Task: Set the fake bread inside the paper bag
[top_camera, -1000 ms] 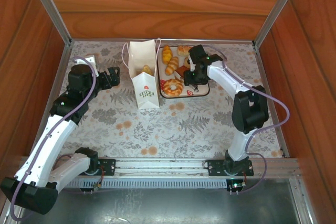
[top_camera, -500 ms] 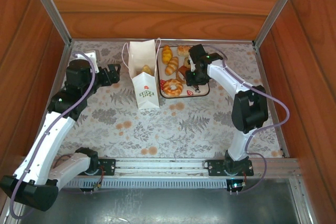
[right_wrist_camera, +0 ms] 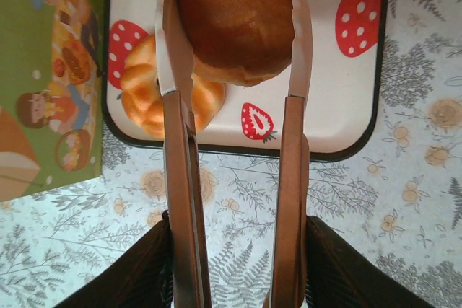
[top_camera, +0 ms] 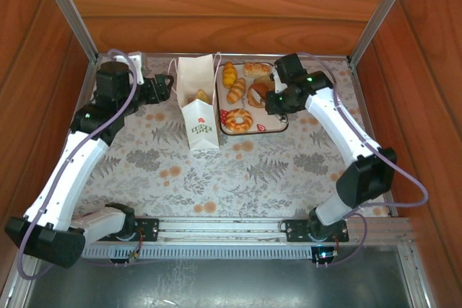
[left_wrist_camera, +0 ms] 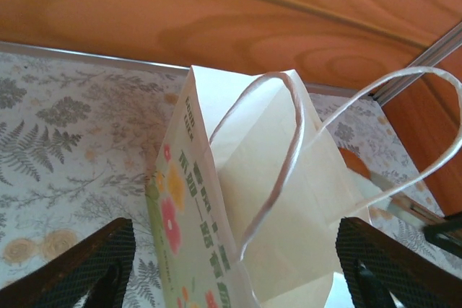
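The white paper bag (top_camera: 198, 106) stands upright left of the strawberry tray (top_camera: 273, 127), with one pastry (top_camera: 203, 96) inside it. My left gripper (top_camera: 165, 86) is open at the bag's left side. In the left wrist view the bag (left_wrist_camera: 274, 200) and its cord handle sit between the fingers (left_wrist_camera: 86, 265). My right gripper (top_camera: 280, 99) is shut on a pair of brown tongs (right_wrist_camera: 180, 149). The tong tips pinch a round brown bun (right_wrist_camera: 234, 19) above the tray (right_wrist_camera: 339, 106). A glazed donut (top_camera: 238, 118), two croissants (top_camera: 236, 90) and another pastry (top_camera: 258, 68) lie on the tray.
Wooden walls and metal posts close in the floral table (top_camera: 274, 171) on three sides. The bag's cord handles (left_wrist_camera: 289, 142) arch over its open mouth. Bare tablecloth stretches in front of the bag and tray.
My right arm has swung right and raised the tongs with the bun off the tray. My left gripper has moved back and right, up to the bag's side.
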{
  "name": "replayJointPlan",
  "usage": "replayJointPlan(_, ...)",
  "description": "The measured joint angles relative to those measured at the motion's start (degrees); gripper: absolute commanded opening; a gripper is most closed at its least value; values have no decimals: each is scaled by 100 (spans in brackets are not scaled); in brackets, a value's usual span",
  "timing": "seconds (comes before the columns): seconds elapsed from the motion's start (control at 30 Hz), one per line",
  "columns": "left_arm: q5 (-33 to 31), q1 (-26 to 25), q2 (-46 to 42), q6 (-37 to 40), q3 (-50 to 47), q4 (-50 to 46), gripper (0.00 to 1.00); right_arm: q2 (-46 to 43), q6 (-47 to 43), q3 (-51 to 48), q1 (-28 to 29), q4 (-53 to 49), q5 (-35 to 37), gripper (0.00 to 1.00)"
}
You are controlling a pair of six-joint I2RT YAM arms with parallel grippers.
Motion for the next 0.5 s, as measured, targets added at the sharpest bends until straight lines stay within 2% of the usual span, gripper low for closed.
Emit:
replayJointPlan(0.2,4,0,461,173,227,-55,49,-660,50,212,0,-339,24,46)
replayJointPlan(0.33,-61,0,522,337,282,-83,25,-929,125,544,0,-616,-9,45)
replayJointPlan(0.4,-103,0,520,398,321,-92,17,-994,149,743,4,-754,-26,46)
replayJointPlan(0.5,-142,0,520,446,369,-92,8,-1008,168,1082,20,-984,-26,45)
